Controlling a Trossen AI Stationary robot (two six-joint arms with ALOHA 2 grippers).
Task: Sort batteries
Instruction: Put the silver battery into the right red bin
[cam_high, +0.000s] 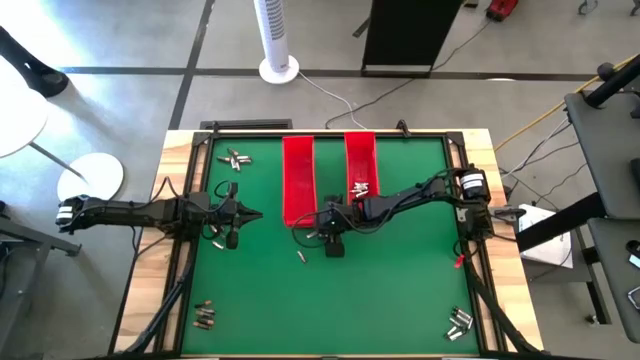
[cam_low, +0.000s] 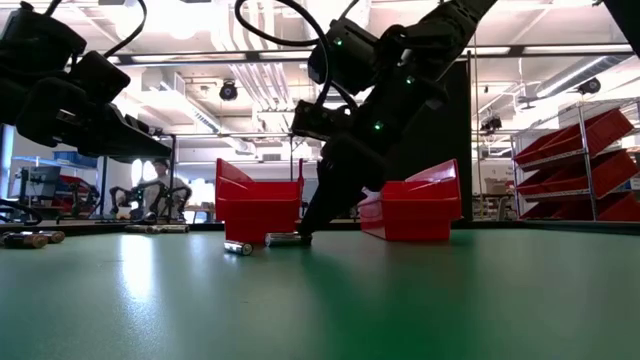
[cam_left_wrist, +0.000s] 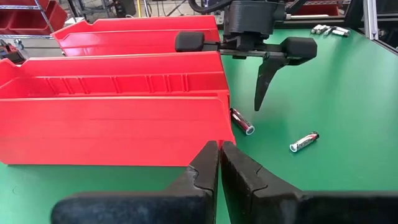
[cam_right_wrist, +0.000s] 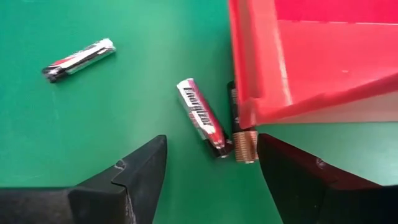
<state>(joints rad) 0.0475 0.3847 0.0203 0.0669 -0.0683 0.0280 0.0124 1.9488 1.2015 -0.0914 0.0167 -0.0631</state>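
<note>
Two batteries sit right where you need them: a silver-and-red Energizer cell and a darker cell with a copper-coloured end, tucked against the end wall of the left red tray. In the right wrist view both lie between the spread jaws of the right gripper, a little ahead of the fingertips, long axes running mostly along the gripper's reach rather than across the gap. So closing would squeeze them across their width, which is what you want, but the two are nearly touching at the near ends, so I'd guess you risk grabbing both or bumping the tray wall with the tray-side finger.

A third loose battery lies well apart on the green table, on the side away from the tray.

From above, the right gripper is just off the near end of the left red tray, so it's clearly the nearer arm. Your left gripper hangs over the left part of the table with its jaws pressed together, holding nothing, pointing toward the tray.
</note>
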